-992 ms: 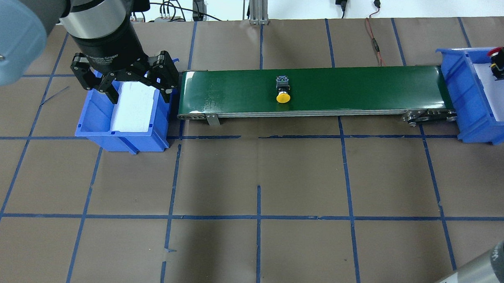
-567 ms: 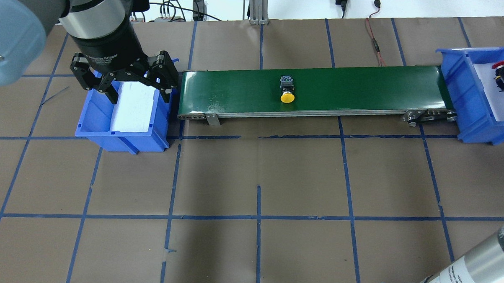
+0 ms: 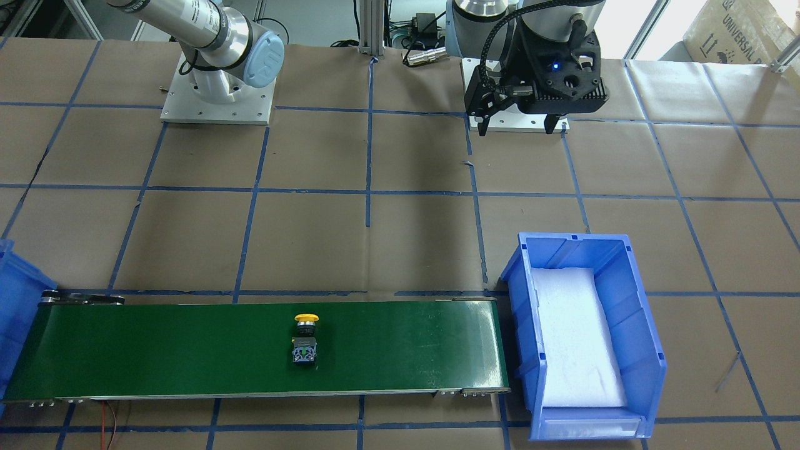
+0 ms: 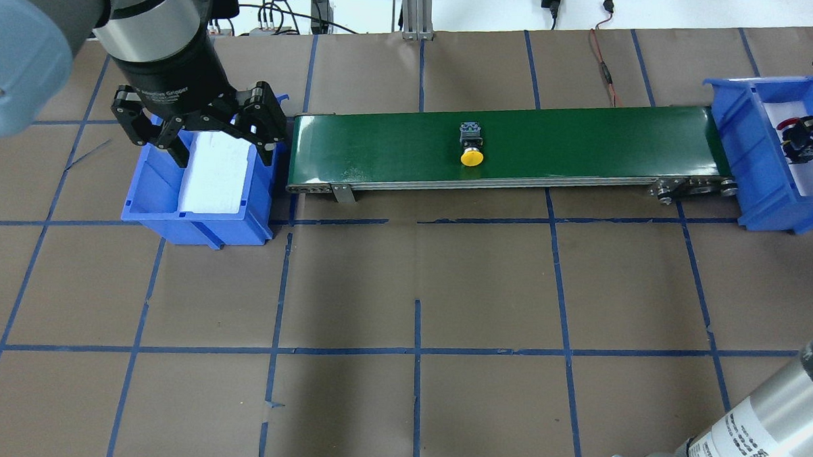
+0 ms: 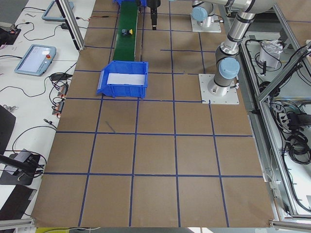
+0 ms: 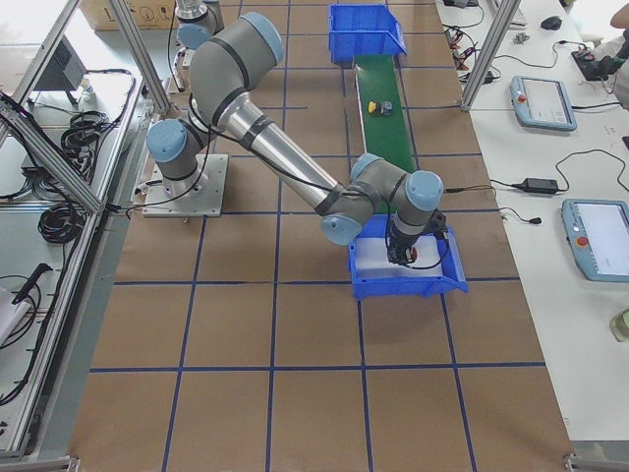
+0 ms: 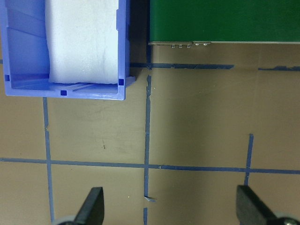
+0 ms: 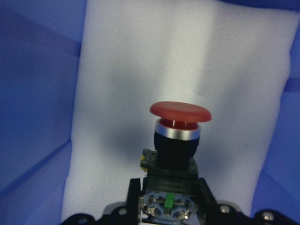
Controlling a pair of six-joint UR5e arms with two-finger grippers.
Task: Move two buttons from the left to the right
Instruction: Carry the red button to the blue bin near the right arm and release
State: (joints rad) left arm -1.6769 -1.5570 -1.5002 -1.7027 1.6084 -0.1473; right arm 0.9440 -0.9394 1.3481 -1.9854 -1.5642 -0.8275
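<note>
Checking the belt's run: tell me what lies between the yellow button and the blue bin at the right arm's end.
Only bare green belt. In the overhead view nothing sits on it between the yellow button and the blue bin.

right end effector [image 4: 796, 137] clipped by overhead view's edge, red button [image 8: 180, 111] base cut off in wrist view

- Two buttons are showing: one yellow button [image 4: 471, 153], one red button [image 8: 180, 123].
- Two blue bins are sitting on the desk [image 4: 445, 291]: left bin [image 4: 152, 199], right bin [image 4: 734, 142].
- One green conveyor belt [image 4: 585, 140] is lying between them.
- Two tools are hovering above the desk: left tool [image 4: 224, 156], right tool [image 4: 803, 139].
</note>
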